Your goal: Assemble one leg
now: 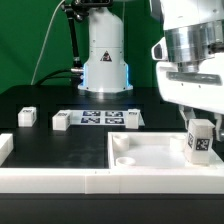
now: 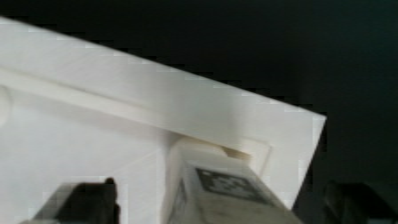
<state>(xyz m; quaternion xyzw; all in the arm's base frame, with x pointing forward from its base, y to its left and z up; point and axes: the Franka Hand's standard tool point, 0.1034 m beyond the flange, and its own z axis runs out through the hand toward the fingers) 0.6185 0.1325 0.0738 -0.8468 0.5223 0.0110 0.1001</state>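
Observation:
A leg (image 1: 200, 140), a small white block with a square marker tag, stands upright at the right corner of the white tabletop panel (image 1: 150, 152). My gripper (image 1: 200, 116) hangs right over its upper end. In the wrist view the leg (image 2: 221, 185) lies between the two dark fingers (image 2: 86, 200), with its far end at the panel's corner (image 2: 267, 125). A gap shows on each side of the leg, so the jaws stand open around it. Whether the leg's foot sits in a corner socket is hidden.
Three more white legs (image 1: 27, 117) (image 1: 62, 121) (image 1: 133, 117) lie on the black table in a row. The marker board (image 1: 100, 118) lies between them. The robot base (image 1: 105, 60) stands at the back. A white block (image 1: 5, 148) sits at the exterior view's left edge.

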